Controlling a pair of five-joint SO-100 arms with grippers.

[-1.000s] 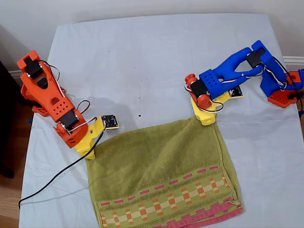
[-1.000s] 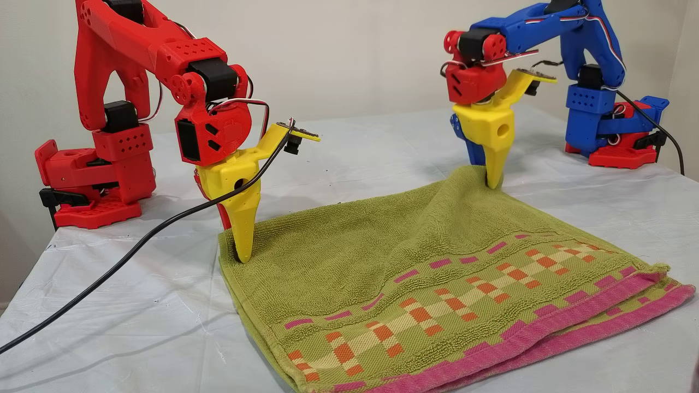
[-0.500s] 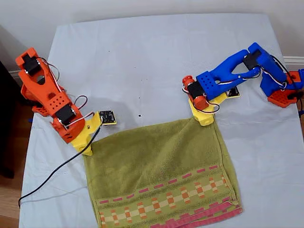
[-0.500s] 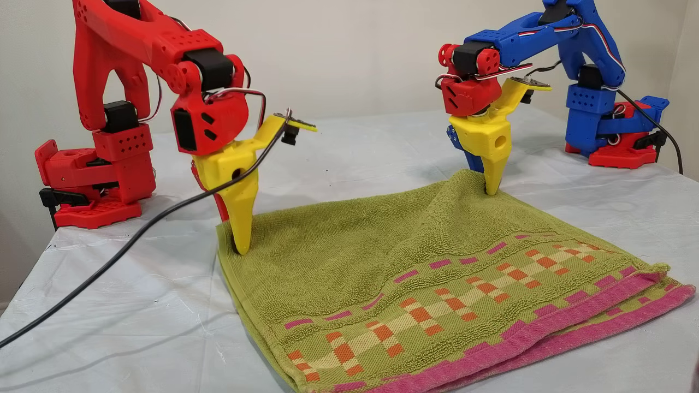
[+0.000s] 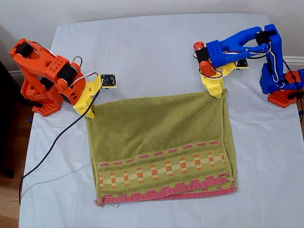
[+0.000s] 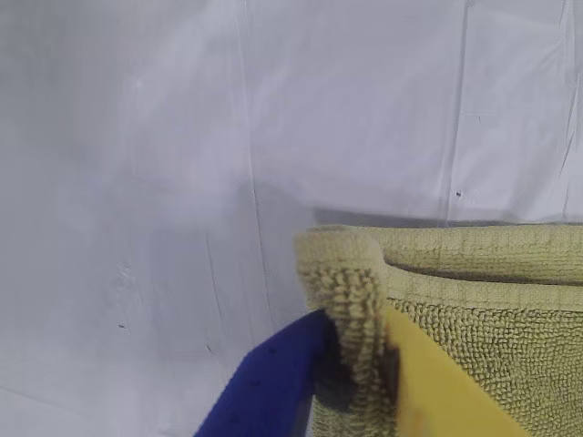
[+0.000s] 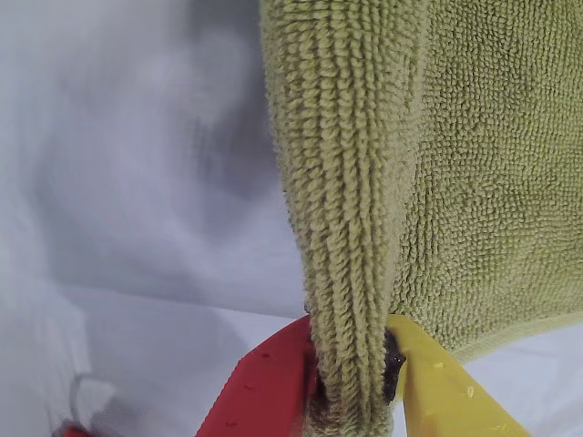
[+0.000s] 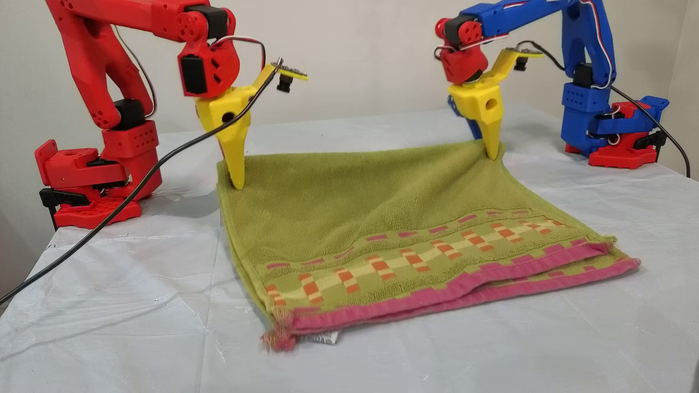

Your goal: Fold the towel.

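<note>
A: While both arms hang over the table, where is the towel [image 5: 161, 142]?

B: It lies doubled on the pale sheet [image 5: 156, 52], with its folded edge toward the arms and lifted off the sheet at both corners. The pink hems [image 8: 453, 292] sit stacked at the near side in the other view, and the checked band [image 5: 164, 168] runs just above them.

A: What is my first gripper [image 5: 219, 92] doing?

B: It is the one on the blue arm [image 5: 242, 40], at the exterior view's right. Its blue and yellow fingers [image 6: 428, 391] are clamped on the folded corner of the towel; the first wrist view shows the terry loop pinched between them.

A: And my second gripper [image 5: 89, 113]?

B: That one rides on the red arm [image 5: 42, 76], at the exterior view's left. It is clenched on the other folded corner: the second wrist view shows a thick roll of green cloth squeezed between its red and yellow fingers [image 7: 264, 391].

A: Is the cloth taut between them?

B: Nearly. In the other view the folded edge runs almost straight from one gripper to the other, and the cloth slopes down from it to the hems resting on the sheet.

A: Anything else?

B: A small white tag [image 8: 322, 338] pokes out under the hem corner, and a black cable [image 5: 52, 147] trails from the red arm across the sheet.
</note>
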